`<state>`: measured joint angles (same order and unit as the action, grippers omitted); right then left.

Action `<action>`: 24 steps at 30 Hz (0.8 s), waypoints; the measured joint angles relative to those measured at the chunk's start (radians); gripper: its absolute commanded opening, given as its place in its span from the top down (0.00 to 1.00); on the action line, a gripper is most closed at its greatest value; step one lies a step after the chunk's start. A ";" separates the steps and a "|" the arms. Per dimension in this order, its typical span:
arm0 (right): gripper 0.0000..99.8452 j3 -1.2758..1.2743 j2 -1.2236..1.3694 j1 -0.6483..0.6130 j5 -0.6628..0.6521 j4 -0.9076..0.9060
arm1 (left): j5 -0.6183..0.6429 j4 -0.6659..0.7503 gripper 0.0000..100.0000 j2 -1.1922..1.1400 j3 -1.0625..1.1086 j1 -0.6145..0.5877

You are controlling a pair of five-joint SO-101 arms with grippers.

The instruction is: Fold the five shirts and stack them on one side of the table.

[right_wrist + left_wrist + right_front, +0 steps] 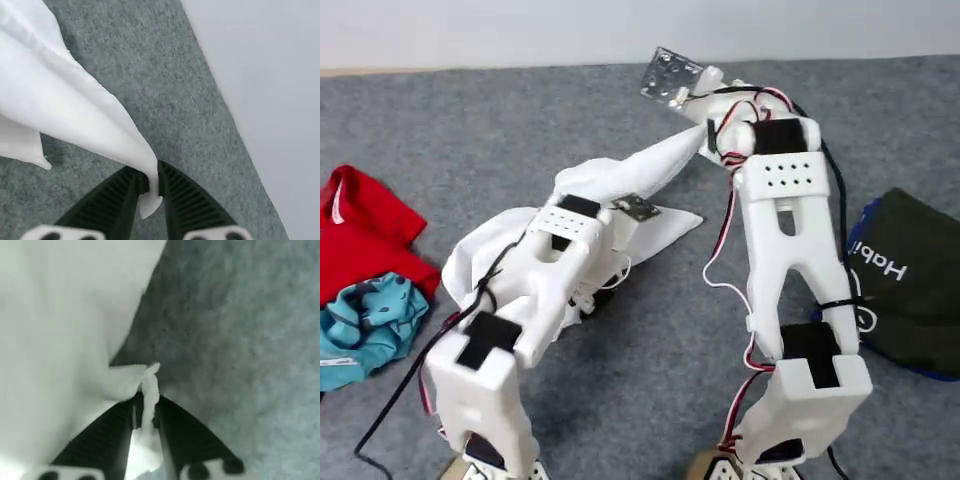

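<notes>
**White shirt strung between both grippers**

White cloth is what both grippers hold. The left gripper is pinched closed on a small fold at the edge of the white shirt. From there the bulk of the fabric spreads off to one side of its jaws, with the grey table bare on the other side. The right gripper is clamped on a narrow corner of the same shirt, and the cloth fans out ahead of its jaws in a taut wedge.

From above, we read the shirt's long axis as running from the right gripper to a bunched heap beside the left one. The low end is at the left gripper, close to the table, and the raised end is at the right gripper. Most of the shirt lies bunched around and behind the left gripper, so that arm is much the nearer to it.

We judge that the next move depends on keeping this line taut. The red shirt and teal shirt lie well beyond the left gripper, and the dark shirt lies well outside the right one.
</notes>
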<state>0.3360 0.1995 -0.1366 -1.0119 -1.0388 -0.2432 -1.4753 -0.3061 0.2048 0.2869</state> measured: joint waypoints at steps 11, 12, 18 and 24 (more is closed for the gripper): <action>0.99 0.000 -0.201 0.057 0.000 -0.091 | -0.002 -0.173 0.99 0.551 -0.187 -0.238; 0.99 0.000 -0.232 0.057 0.005 -0.094 | -0.002 -0.183 0.99 0.582 -0.213 -0.262; 0.99 0.000 -0.437 0.057 0.043 -0.095 | -0.002 -0.195 0.99 0.701 -0.394 -0.391; 0.99 0.000 -0.675 0.055 0.063 -0.095 | -0.002 -0.195 0.99 0.723 -0.647 -0.480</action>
<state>0.3360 -0.4757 -0.0813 -0.9490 -1.1339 -0.2447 -1.6701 0.4166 -0.4427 -0.1933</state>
